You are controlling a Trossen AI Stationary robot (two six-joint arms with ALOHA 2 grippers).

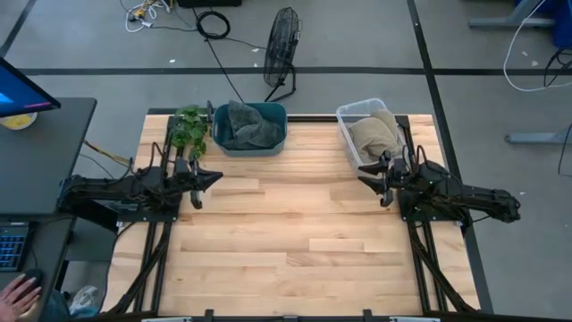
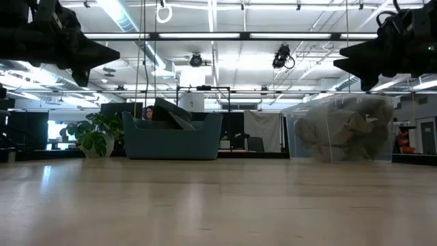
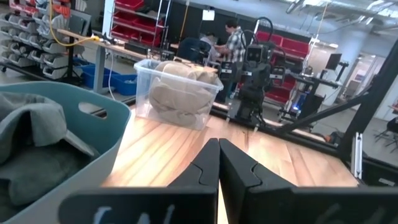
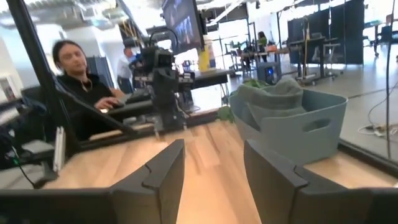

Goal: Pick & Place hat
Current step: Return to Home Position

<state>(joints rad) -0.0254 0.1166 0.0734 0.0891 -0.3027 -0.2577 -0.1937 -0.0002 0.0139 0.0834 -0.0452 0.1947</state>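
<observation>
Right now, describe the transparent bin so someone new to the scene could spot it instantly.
Start at the wooden table and follow the edge where the potted plant sits; two bins stand there. The transparent bin is at the corner on the right arm's side. Unlike the teal bin of grey cloth nearer the plant, its walls are clear and it holds tan-brown caps.

Open tabletop point(image 1: 286, 233); teal bin point(image 1: 251, 150), clear bin point(image 1: 361, 105), perhaps a plant point(image 1: 189, 127) line far edge.

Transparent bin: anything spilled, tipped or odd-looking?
Nothing stands out. The transparent bin stands upright with the brown caps heaped inside; the blue bin holds its grey fabric. Left gripper and right gripper hover above the table.
</observation>
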